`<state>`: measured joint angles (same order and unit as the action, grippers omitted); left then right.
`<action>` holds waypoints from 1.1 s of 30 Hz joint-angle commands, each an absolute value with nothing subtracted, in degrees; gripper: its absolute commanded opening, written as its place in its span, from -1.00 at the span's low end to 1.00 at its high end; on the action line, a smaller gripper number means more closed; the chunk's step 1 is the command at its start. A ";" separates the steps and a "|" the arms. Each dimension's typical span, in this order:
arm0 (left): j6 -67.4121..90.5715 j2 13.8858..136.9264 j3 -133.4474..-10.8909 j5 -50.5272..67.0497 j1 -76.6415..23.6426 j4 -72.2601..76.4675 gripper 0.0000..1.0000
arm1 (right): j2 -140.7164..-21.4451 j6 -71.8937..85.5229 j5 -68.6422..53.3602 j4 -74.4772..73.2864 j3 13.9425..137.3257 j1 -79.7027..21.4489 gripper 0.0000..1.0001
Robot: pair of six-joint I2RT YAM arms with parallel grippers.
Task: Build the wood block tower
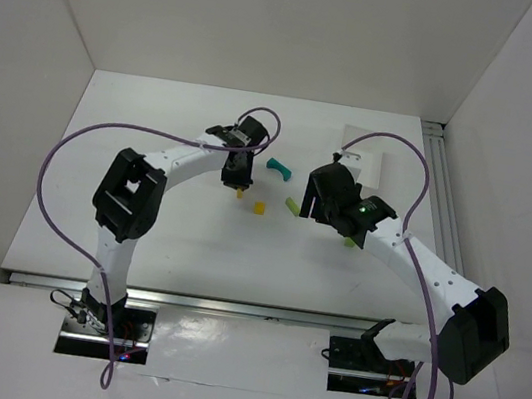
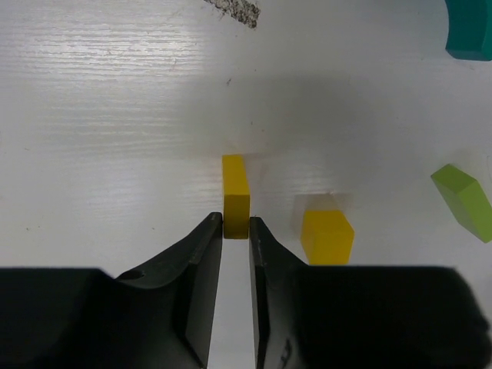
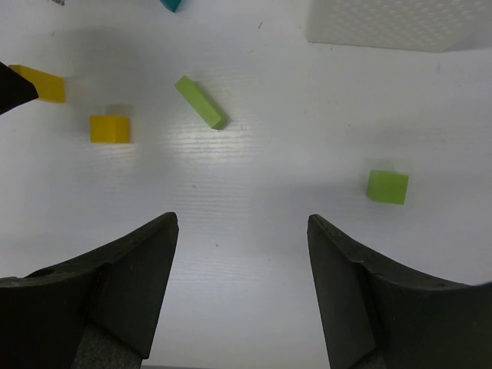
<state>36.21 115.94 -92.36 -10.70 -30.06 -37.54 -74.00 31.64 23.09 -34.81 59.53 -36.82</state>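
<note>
The white table [image 1: 189, 238] shows a faint wood grain and carries a scatter of small painted blocks. A teal arch [image 1: 278, 168] lies farthest back. Nearer are a yellow post [image 2: 235, 196] and, just beside it, a yellow cube [image 1: 258, 207]. A lime-green post [image 1: 291, 207] lies flat at a slant, well apart from a lime-green cube [image 3: 387, 187]. A white tray [image 3: 392, 23] sits behind them

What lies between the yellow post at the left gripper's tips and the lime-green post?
A yellow cube stands there, touching neither the yellow post nor the lime-green post. The left wrist view shows it most clearly.
</note>
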 commanded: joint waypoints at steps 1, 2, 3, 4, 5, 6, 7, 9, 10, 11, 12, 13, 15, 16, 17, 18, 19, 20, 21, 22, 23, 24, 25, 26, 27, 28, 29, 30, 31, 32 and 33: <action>36.04 117.60 -94.22 -11.51 -30.32 -38.06 -0.36 | -73.74 31.03 23.20 -34.89 59.33 -36.47 0.51; 36.04 117.60 -94.22 -11.51 -30.32 -38.06 -0.39 | -73.74 31.03 23.20 -34.89 59.33 -36.47 0.51; 36.04 117.60 -94.22 -11.51 -30.32 -38.06 -0.41 | -73.74 31.03 23.20 -34.89 59.33 -36.47 0.51; 36.04 117.60 -94.22 -11.51 -30.32 -38.06 -0.44 | -73.74 31.03 23.20 -34.89 59.33 -36.47 0.51; 36.04 117.60 -94.22 -11.51 -30.32 -38.06 -0.52 | -73.74 31.03 23.20 -34.89 59.33 -36.47 0.51; 36.04 117.60 -94.22 -11.51 -30.32 -38.06 -0.55 | -73.74 31.03 23.20 -34.89 59.33 -36.47 0.51; 36.04 116.90 -94.22 -10.99 -30.32 -38.06 -0.58 | -73.74 31.03 23.20 -34.89 59.33 -36.47 0.51; 36.04 115.42 -93.52 -10.99 -30.84 -38.06 -0.68 | -73.74 31.03 23.20 -34.89 59.33 -36.47 0.51; 36.04 114.88 -92.73 -11.51 -30.85 -38.06 -0.68 | -73.74 31.03 23.20 -34.89 59.33 -36.47 0.51; 36.73 114.35 -92.72 -11.51 -30.85 -38.67 -0.71 | -73.74 31.03 23.20 -34.89 59.33 -36.47 0.51; 36.74 113.82 -91.94 -11.51 -30.85 -38.67 -0.77 | -73.74 31.03 23.20 -34.89 59.33 -36.47 0.51; 37.26 113.82 -91.93 -11.51 -31.55 -39.45 -0.77 | -73.74 31.03 23.20 -34.89 59.33 -36.47 0.51; 38.31 113.12 -91.93 -14.05 -32.42 -40.77 -0.77 | -73.74 31.03 22.68 -34.89 59.33 -36.47 0.51; 38.84 113.12 -92.72 -15.19 -33.56 -42.87 -0.77 | -73.74 31.03 22.68 -34.89 59.33 -36.47 0.51; 39.63 113.12 -93.25 -17.21 -34.10 -43.93 -0.77 | -73.74 31.03 22.68 -34.89 59.33 -36.47 0.51; 40.33 113.64 -93.77 -18.10 -34.10 -44.99 -0.77 | -73.74 31.03 22.68 -34.37 59.33 -36.47 0.51; 41.04 113.64 -93.78 -18.71 -34.80 -45.78 -0.77 | -73.74 31.03 22.68 -34.37 59.33 -36.47 0.51; 41.74 113.64 -93.78 -19.24 -34.80 -45.79 -0.77 | -73.22 31.03 22.68 -34.37 59.33 -36.47 0.51; 41.75 113.64 -93.78 -19.25 -35.33 -45.79 -0.77 | -73.21 31.03 22.68 -34.37 59.33 -36.47 0.51; 42.27 113.64 -93.26 -19.94 -35.33 -45.79 -0.77 | -73.21 31.03 22.68 -34.37 59.33 -36.47 0.51; 42.28 113.64 -93.25 -20.73 -36.03 -45.79 -0.77 | -73.21 31.03 22.68 -34.37 59.33 -36.47 0.51; 43.06 113.64 -93.25 -20.74 -36.04 -45.79 -0.77 | -73.21 31.03 22.68 -34.37 59.33 -36.47 0.51; 43.07 113.64 -92.73 -20.74 -36.04 -45.79 -0.75 | -73.21 31.03 22.68 -34.37 58.80 -36.47 0.51; 43.68 113.64 -92.72 -20.74 -36.04 -45.79 -0.75 | -72.69 31.03 22.68 -34.37 58.80 -36.47 0.51; 43.68 114.16 -92.72 -20.74 -36.04 -45.79 -0.75 | -72.69 31.03 22.68 -34.37 58.80 -36.47 0.51; 43.68 114.17 -92.72 -20.74 -36.04 -45.79 -0.75 | -72.69 31.03 22.68 -34.37 58.80 -36.47 0.51; 44.20 114.17 -92.72 -20.74 -36.04 -45.79 -0.75 | -72.69 31.03 22.68 -34.89 58.80 -36.47 0.51; 44.21 114.17 -92.72 -20.74 -36.04 -45.79 -0.72 | -72.69 31.03 22.68 -34.89 58.80 -36.47 0.51; 44.21 114.17 -92.72 -20.74 -36.04 -45.79 -0.72 | -72.69 31.03 22.68 -34.89 58.80 -36.47 0.51; 44.21 114.17 -92.12 -20.74 -36.04 -45.79 -0.70 | -72.69 31.03 22.68 -34.89 58.80 -36.47 0.51; 44.21 114.17 -92.11 -20.74 -36.04 -45.18 -0.70 | -72.69 31.03 22.68 -34.89 58.80 -36.47 0.51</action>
<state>42.61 116.14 -92.47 -19.49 -36.21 -44.29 -74.00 31.57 22.06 -34.79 58.87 -36.82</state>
